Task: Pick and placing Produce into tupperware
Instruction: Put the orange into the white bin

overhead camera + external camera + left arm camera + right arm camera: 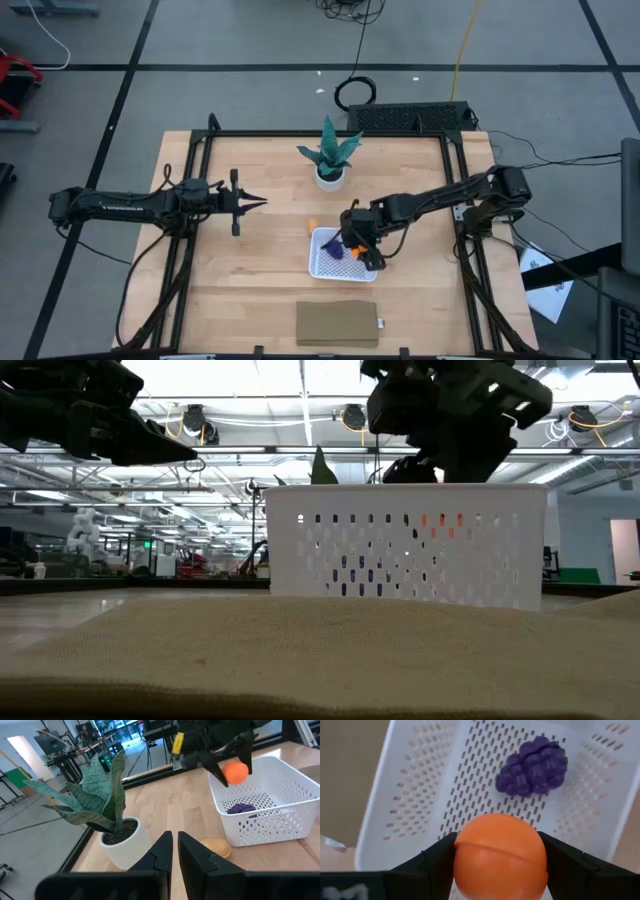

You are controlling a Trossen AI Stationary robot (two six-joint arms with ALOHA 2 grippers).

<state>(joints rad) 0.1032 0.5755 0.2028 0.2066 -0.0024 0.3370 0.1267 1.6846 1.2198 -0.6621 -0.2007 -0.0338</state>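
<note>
My right gripper (500, 862) is shut on the round orange ball (500, 855) and hangs over the white tupperware (325, 268). The dark purple lump (532, 766) lies on the tupperware's dotted bottom. A smaller tan-orange piece (216, 847) rests on the table just outside the tupperware's wall, on the side toward the plant. My left gripper (258, 203) is shut on nothing and hovers over the table's left half. My right gripper pinches the orange ball between its two fingers (437, 860), one on each of the ball's opposite sides (462, 851). The fingers come slanting down from above. The ball is lifted clear, above the tupperware's floor and near its far wall (220, 785).
A green spiky plant in a white pot (330, 160) stands at the far middle of the table. A flat tan-brown pad (338, 323) lies at the near edge, in front of the tupperware. Bare wood (250, 265) lies to the left of the tupperware.
</note>
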